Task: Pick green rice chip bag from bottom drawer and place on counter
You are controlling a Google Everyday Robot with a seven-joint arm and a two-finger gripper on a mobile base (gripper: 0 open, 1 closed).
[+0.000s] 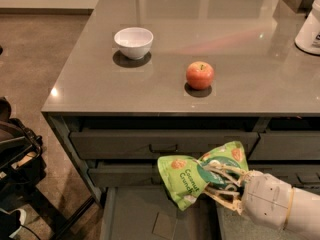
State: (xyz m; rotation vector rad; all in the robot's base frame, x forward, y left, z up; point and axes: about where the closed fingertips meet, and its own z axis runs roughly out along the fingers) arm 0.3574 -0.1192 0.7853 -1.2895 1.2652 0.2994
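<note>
The green rice chip bag [187,179] is a crinkly bright green pouch with white lettering and orange print. It hangs in front of the two shallow handled drawers, above the open bottom drawer [135,216]. My gripper [220,184] comes in from the lower right on a white arm and is shut on the bag's right half. The bag is held clear of the drawer floor and below the edge of the counter [165,74].
On the counter stand a white bowl [133,42] at the left and a red apple [200,75] near the middle front. A white container [310,29] stands at the right edge. Dark equipment [15,154] sits on the floor at the left.
</note>
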